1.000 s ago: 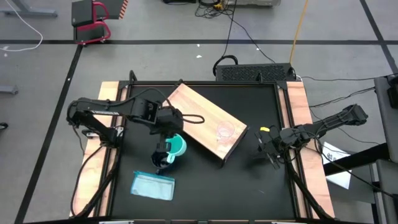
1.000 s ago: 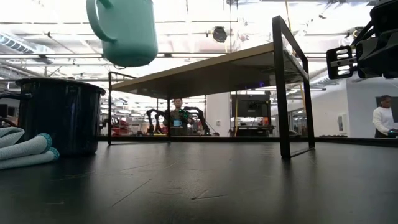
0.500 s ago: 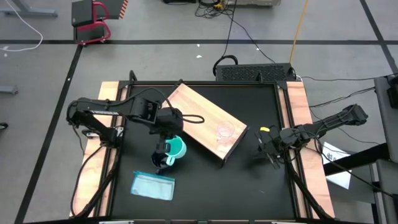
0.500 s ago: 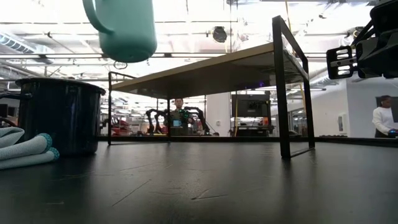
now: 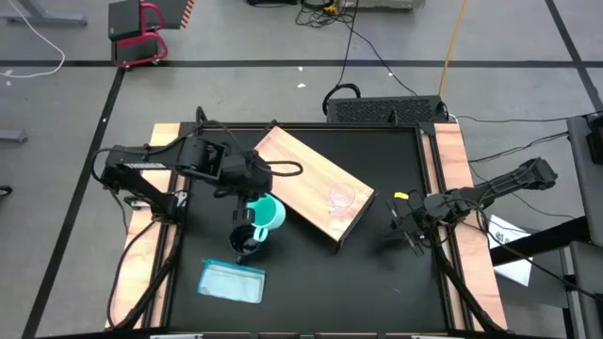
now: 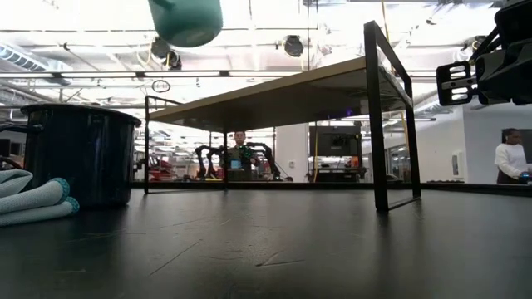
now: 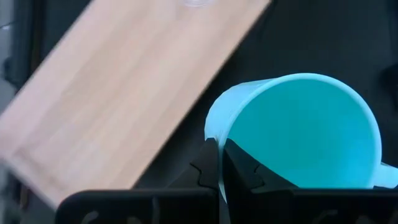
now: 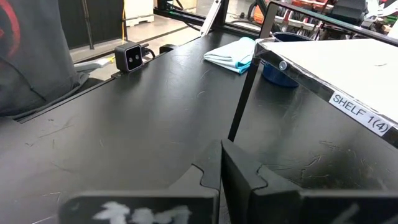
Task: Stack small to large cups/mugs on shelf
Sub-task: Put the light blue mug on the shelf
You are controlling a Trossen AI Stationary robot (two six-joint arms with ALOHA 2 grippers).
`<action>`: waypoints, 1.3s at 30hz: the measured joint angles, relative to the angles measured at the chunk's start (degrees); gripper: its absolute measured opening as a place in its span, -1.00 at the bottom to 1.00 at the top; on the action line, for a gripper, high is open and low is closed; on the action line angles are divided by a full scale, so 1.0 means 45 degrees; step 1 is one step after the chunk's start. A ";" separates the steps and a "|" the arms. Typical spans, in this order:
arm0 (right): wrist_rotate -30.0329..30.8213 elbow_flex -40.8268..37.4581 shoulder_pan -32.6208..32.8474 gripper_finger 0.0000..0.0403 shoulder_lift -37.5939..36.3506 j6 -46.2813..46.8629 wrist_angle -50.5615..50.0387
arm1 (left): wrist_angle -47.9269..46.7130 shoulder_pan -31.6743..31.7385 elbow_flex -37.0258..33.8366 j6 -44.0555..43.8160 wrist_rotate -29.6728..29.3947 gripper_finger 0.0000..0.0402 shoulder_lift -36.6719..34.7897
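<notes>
The turquoise ceramic mug with a handle [image 5: 267, 214] hangs in the air above the black tabletop [image 5: 377, 273], held by my left gripper [image 7: 220, 163], whose two dark fingers are closed on the mug's rim, one inside and one outside the wall; in the low view only the mug's rounded base [image 6: 186, 20] shows at the upper edge, well clear of the surface. Directly beside it in the high view stands the long light-wood shelf with a pale grain top and dark metal legs [image 5: 311, 184], set at an angle across the table, and the small clear transparent cup [image 5: 340, 199] rests on the shelf top near its right end. The larger dark navy mug [image 6: 79, 154] stands on the tabletop below and just in front of the lifted mug, touching or nearly touching the flat light-blue folded cloth packet [image 5: 232, 280] that lies near the table's front left. My right gripper [image 5: 412, 226] waits above the table's right side, apart from the shelf; I see its fingers brought together with nothing between them. The table has light wooden side rails [image 5: 458, 151] and sits on a grey floor marked with dark tape lines [image 5: 283, 64]. Beyond the table I see a bright workshop with ceiling lights and a standing person [image 6: 509, 158] at the far right.
</notes>
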 joint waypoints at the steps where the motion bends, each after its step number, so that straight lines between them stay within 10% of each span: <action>1: 0.0000 0.0000 0.0000 -1.00 0.0002 0.0000 0.0000 | -0.0111 0.0028 0.0142 -0.0136 -0.0231 -0.99 0.0000; 39: 0.0005 -0.0005 0.0000 -1.00 0.0002 0.0029 0.0097 | -0.0733 0.0443 0.0306 -0.1562 0.0065 -0.99 0.0971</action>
